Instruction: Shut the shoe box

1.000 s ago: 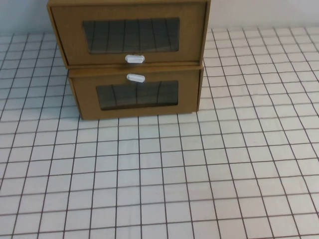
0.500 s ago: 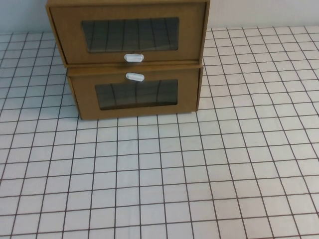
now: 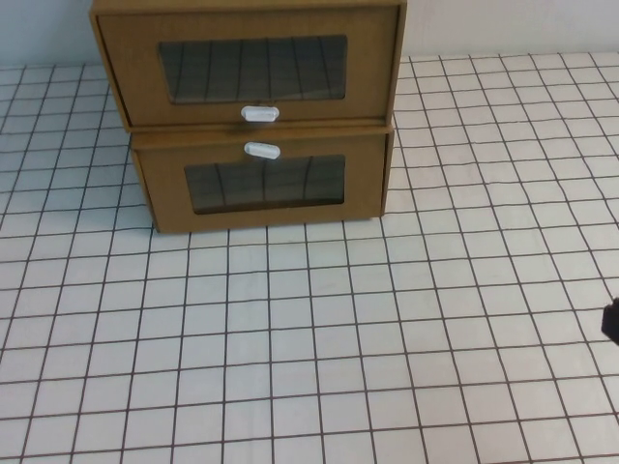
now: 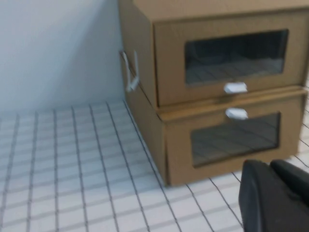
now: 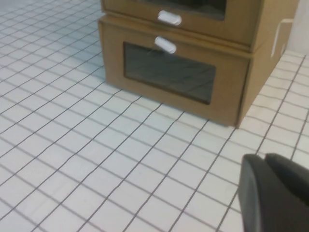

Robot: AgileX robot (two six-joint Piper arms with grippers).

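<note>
The shoe box [image 3: 250,66] is the upper of two stacked brown boxes at the back of the table, with a white pull tab [image 3: 260,113] below its window. Its drawer front sits a little back from the front of the box under it, as the left wrist view [image 4: 227,58] shows. My right gripper [image 3: 611,321] just shows at the right edge, far from the boxes; in its wrist view [image 5: 264,157] the fingers lie together and hold nothing. My left gripper [image 4: 268,164] is out of the high view, held high in front of the boxes, fingers together and empty.
The lower brown box [image 3: 263,184] has its white tab [image 3: 262,150] above its window and carries the shoe box. The table [image 3: 309,338] has a white cloth with a dark grid. A pale wall [image 4: 58,48] stands behind the boxes.
A dark part of my right gripper has come into the high view at the right edge. The boxes have not moved.
</note>
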